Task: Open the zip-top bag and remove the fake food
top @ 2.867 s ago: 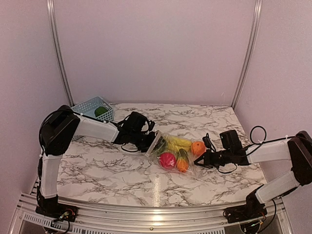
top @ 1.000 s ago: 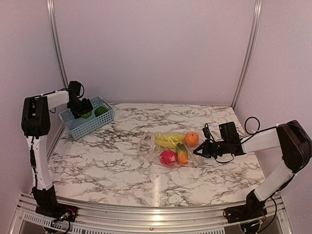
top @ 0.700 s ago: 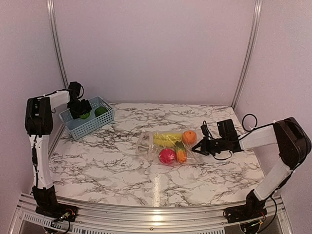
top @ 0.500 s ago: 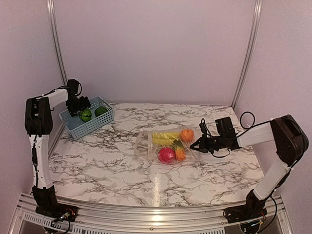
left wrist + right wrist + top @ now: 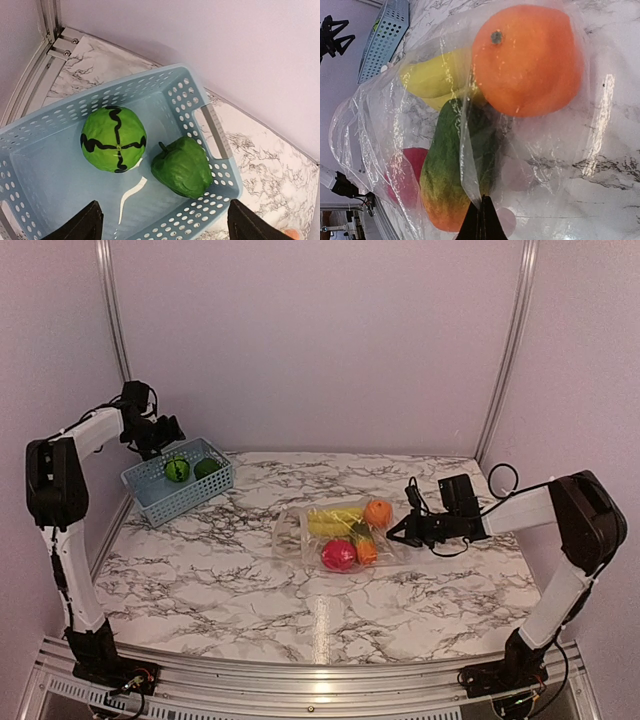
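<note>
step in hand: I judge it as emptying the zip-top bag (image 5: 300,535) piece by piece; 2 green pieces already lie in the blue basket (image 5: 210,135).
left gripper (image 5: 164,220): spread wide and holding nothing. It hovers over the basket, with the green ball (image 5: 114,139) and green pepper (image 5: 182,167) right below it, touching neither finger.
right gripper (image 5: 481,220): closed to a thin line on a fold of the bag's film. I have plastic only, no food.
bag position: on the desk (image 5: 250,590), stretched out ahead of the right gripper. The mouth looks to be at the end far from it; I cannot tell how wide it gapes.
fake food: 4 pieces inside. The green-orange piece (image 5: 455,170) is just ahead of the right gripper's tips, with the red fruit (image 5: 405,180) beside it. The banana (image 5: 437,77) and orange (image 5: 527,60) are farther ahead.
doing it well: hold the right pinch firm and low so the bag cannot slide. Bring the left gripper to the far mouth, enter wide open, and close on 1 piece, not on film.
risk: the film is slack and glossy, so a finger catching it would drag the whole bag.
</note>
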